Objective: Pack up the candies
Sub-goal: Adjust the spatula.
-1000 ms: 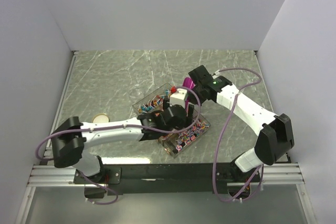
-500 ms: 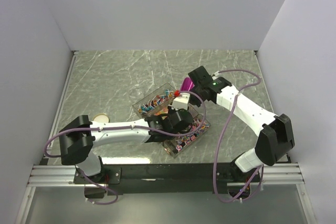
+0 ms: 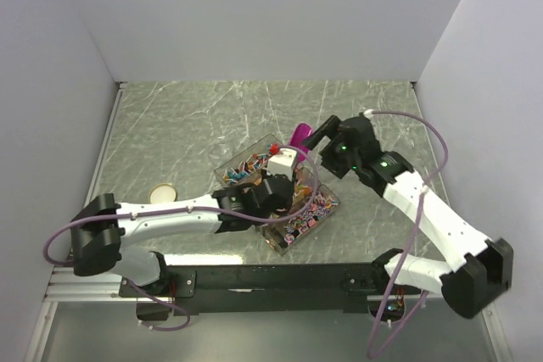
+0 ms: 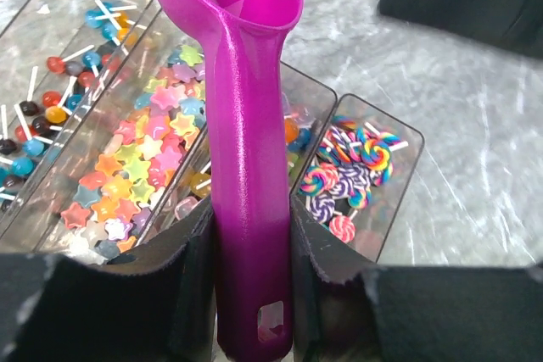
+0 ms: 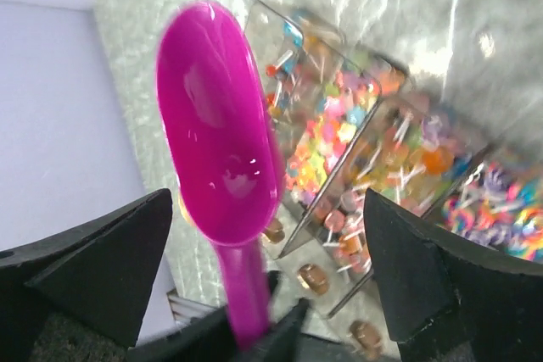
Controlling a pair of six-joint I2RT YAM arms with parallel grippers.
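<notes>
The candies [image 4: 140,167] lie sorted in a clear compartment tray [image 3: 277,243]: stars, round lollipops and swirl lollipops [image 4: 349,177]. My left gripper [image 4: 252,252] is shut on the handle of a magenta scoop [image 4: 246,125], which points up and away over the tray. The scoop's bowl [image 5: 216,133] looks empty. My right gripper [image 5: 267,235] stands wide open just beyond the bowl, touching nothing. From above, the scoop [image 3: 301,135] sticks out between the left gripper [image 3: 276,182] and the right gripper [image 3: 327,137], over the candies [image 3: 242,171].
A round tan lid [image 3: 164,193] lies on the marble table to the left of the tray. White walls close in the table on the left, back and right. Cables loop from both arms near the tray.
My right gripper has opened, let go of the scoop and risen a little. My left gripper has closed on the scoop's handle.
</notes>
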